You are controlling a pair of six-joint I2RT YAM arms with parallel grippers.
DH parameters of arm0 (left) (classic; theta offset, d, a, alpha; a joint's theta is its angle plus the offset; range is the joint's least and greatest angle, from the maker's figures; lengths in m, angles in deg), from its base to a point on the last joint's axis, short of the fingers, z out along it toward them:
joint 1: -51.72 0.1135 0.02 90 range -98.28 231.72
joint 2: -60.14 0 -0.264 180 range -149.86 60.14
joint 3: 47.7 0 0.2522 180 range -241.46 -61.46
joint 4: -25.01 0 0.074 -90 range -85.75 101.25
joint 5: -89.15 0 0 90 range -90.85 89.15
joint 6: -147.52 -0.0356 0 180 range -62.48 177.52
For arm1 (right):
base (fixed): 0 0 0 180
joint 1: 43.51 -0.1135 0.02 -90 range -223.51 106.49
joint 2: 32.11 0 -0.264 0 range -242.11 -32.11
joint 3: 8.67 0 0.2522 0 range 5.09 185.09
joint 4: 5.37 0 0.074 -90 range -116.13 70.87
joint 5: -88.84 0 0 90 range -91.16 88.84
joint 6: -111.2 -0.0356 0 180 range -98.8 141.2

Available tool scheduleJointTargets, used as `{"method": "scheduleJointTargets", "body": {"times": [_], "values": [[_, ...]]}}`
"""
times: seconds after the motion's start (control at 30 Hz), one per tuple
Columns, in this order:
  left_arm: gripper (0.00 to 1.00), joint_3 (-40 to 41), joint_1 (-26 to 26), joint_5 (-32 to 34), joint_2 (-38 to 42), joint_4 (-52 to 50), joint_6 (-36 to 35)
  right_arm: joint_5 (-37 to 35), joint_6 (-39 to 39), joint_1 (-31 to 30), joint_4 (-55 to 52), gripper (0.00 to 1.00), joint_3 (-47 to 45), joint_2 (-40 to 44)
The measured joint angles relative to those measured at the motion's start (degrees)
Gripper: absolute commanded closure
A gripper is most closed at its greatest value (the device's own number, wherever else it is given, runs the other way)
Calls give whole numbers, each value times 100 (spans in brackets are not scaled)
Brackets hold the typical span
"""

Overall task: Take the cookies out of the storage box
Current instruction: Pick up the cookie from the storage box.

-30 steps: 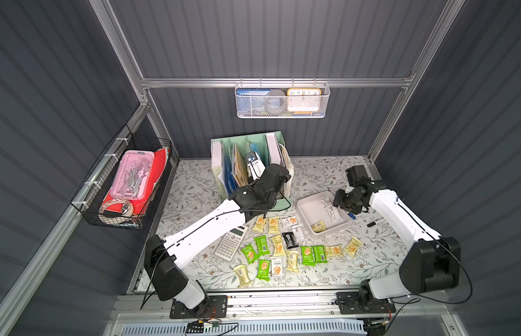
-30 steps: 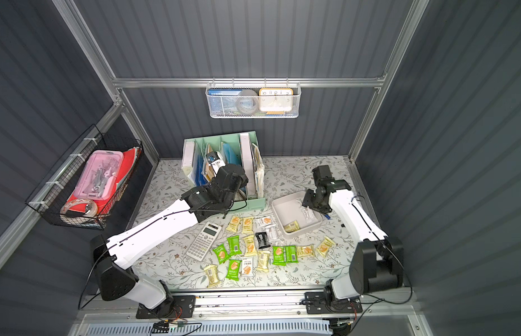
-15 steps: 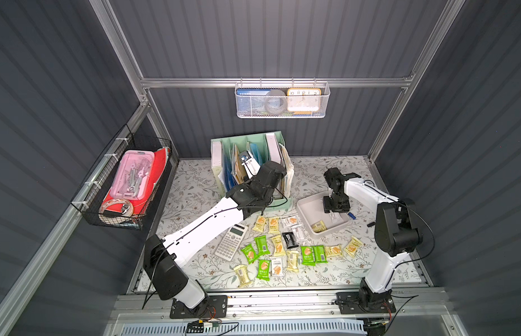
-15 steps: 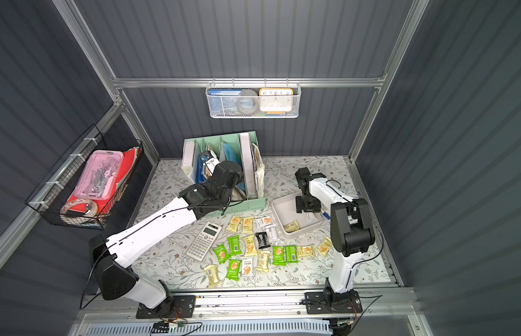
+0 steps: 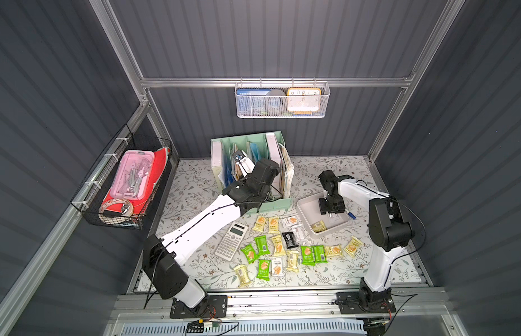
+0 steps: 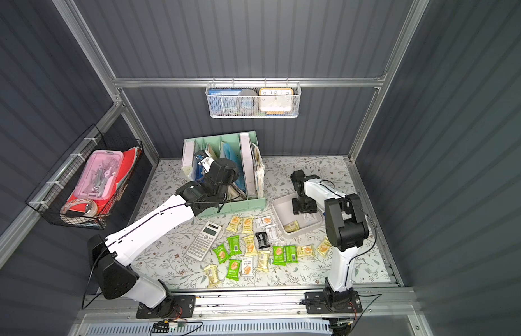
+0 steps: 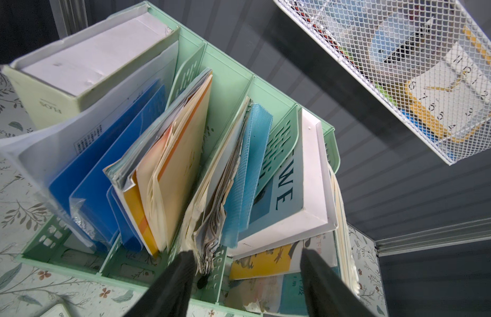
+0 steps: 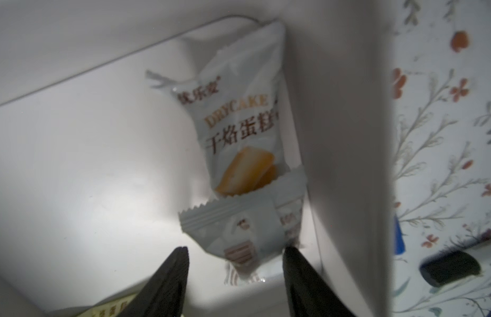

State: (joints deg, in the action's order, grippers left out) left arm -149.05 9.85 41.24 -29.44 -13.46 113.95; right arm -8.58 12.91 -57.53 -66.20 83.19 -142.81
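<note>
lying in storage box: white, yellow cookies

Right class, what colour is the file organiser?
The file organiser is mint green, clearest in the left wrist view.

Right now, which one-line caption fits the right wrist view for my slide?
Open right gripper poised at white cookie packets lying against the wall of the storage box.
</note>
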Motion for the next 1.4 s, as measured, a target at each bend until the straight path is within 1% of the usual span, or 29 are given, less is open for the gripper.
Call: {"method": "scheduleJointTargets", "body": {"times": [0.13, 0.27, 0.4, 0.5, 0.67, 0.77, 0.93, 1.4], "values": [[34, 0, 42, -37, 0, -33, 59, 468, -98, -146, 87, 41, -15, 70], [34, 0, 63, -76, 0, -44, 98, 367, -225, -162, 94, 40, -26, 306], [34, 15, 85, -105, 0, -52, 162, 203, -503, -26, 44, 37, -26, 396], [34, 98, 94, -129, 11, -59, 203, 339, -804, 50, 92, 35, -52, 378], [35, 210, 105, -142, 39, -81, 258, 673, -1307, 44, 321, 35, -136, 267], [35, 267, 105, -142, 103, -87, 302, 752, -1504, 42, 448, 35, -155, 98], [35, 295, 107, -140, 223, -103, 352, 675, -1657, 42, 549, 40, -157, -181], [35, 297, 131, -142, 251, -190, 402, 422, -1628, 42, 555, 60, -157, -190]]}}
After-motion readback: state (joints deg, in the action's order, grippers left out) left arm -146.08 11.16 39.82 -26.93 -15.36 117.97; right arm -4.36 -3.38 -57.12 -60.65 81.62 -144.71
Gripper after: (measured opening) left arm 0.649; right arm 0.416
